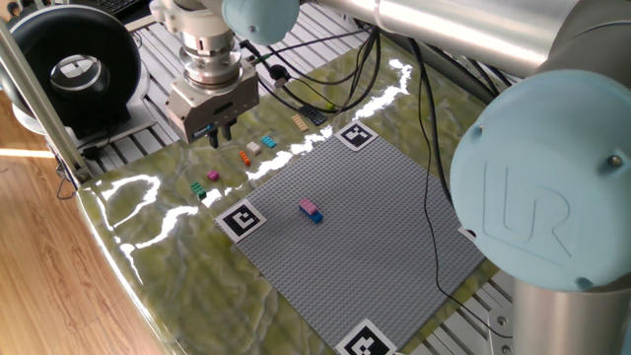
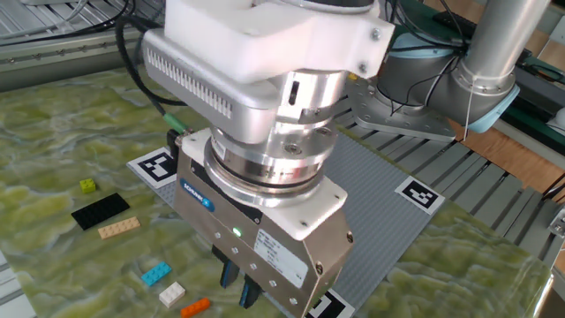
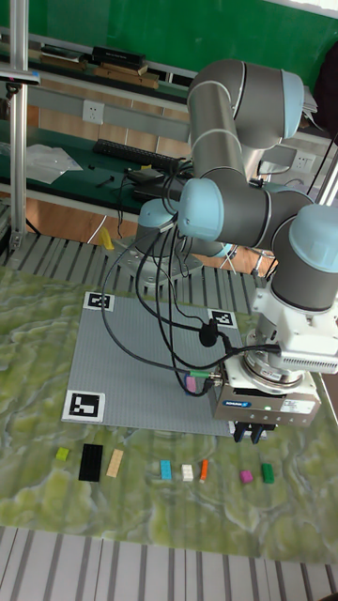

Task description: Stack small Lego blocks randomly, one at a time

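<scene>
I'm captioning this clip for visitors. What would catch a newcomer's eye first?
The big silver gripper hangs above a row of small Lego blocks on the green marbled mat. Beside them, a pink-on-blue stack sits alone on the grey baseplate.

Glossy marbled green counter [image 1: 168, 251], matt grey studded baseplate [image 1: 365, 237], brushed metal claw [image 2: 245, 290], shiny plastic bricks [image 3: 165, 470].

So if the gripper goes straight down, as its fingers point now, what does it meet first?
Probably the green marbled mat, close to the small magenta Lego brick; depth is unclear, so it may touch that brick.
</scene>
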Controlling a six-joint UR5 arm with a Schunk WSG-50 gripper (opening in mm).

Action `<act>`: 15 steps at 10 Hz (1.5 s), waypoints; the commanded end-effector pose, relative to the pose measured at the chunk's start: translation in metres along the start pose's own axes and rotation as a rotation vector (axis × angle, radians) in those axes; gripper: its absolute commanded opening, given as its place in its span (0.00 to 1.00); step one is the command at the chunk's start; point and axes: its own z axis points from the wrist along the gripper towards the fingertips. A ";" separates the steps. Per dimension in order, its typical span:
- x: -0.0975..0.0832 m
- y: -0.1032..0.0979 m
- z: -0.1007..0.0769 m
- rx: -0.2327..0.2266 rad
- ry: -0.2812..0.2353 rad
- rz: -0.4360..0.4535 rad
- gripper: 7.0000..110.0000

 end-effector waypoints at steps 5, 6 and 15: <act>-0.006 0.060 0.030 -0.004 -0.002 0.126 0.15; -0.005 0.064 0.034 -0.001 -0.001 0.137 0.15; -0.014 0.058 0.063 0.011 -0.039 0.154 0.15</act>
